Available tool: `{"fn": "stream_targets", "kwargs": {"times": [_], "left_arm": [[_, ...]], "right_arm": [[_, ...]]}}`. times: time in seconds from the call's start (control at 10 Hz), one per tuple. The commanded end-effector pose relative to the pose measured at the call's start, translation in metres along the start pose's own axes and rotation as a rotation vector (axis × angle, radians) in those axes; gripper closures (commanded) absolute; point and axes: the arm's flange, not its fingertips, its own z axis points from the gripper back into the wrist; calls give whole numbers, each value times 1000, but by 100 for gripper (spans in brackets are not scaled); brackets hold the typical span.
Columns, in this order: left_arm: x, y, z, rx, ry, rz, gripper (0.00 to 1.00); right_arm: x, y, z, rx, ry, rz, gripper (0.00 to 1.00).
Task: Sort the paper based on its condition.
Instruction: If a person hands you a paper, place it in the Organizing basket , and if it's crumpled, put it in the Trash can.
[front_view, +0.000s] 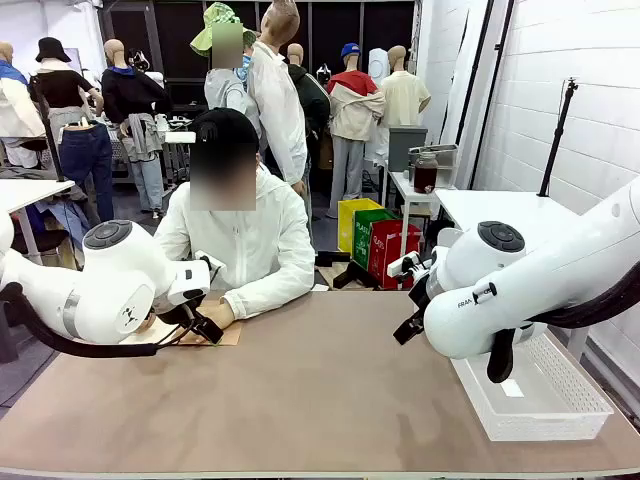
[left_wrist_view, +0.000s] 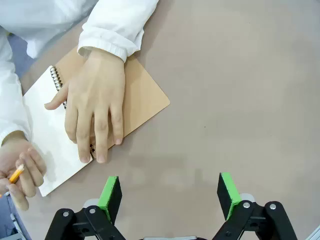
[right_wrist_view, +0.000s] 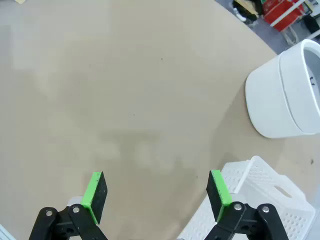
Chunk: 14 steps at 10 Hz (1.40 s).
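Both my tools hang with jaws wide and nothing in them. Ahead and left of the left gripper (left_wrist_view: 170, 187), the paper (left_wrist_view: 47, 130) is a white page on the spiral notebook (left_wrist_view: 145, 100), pinned under the person's hand (left_wrist_view: 95, 110); it is bound. I expect it to be light, limp and slippery, best pinched at a free edge. The right gripper (right_wrist_view: 157, 187) has the white basket (right_wrist_view: 260, 180) just beside its right finger, partly cut off.

I'm looking across a brown table (front_view: 320, 400) into a bright room. A white brick wall (front_view: 600, 90) runs along the right, with a white side table (front_view: 500, 205) against it. Coloured crates (front_view: 385, 245) stand on the floor far behind, and dark panels (front_view: 180, 30) lie beyond.
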Motion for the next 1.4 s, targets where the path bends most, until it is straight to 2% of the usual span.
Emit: {"fn": "stream_targets", "kwargs": {"times": [0.0, 1.3], "left_arm": [[0, 0, 0, 0, 0, 0, 0], [0, 0, 0, 0, 0, 0, 0]], "right_arm": [[0, 0, 0, 0, 0, 0, 0], [0, 0, 0, 0, 0, 0, 0]]}}
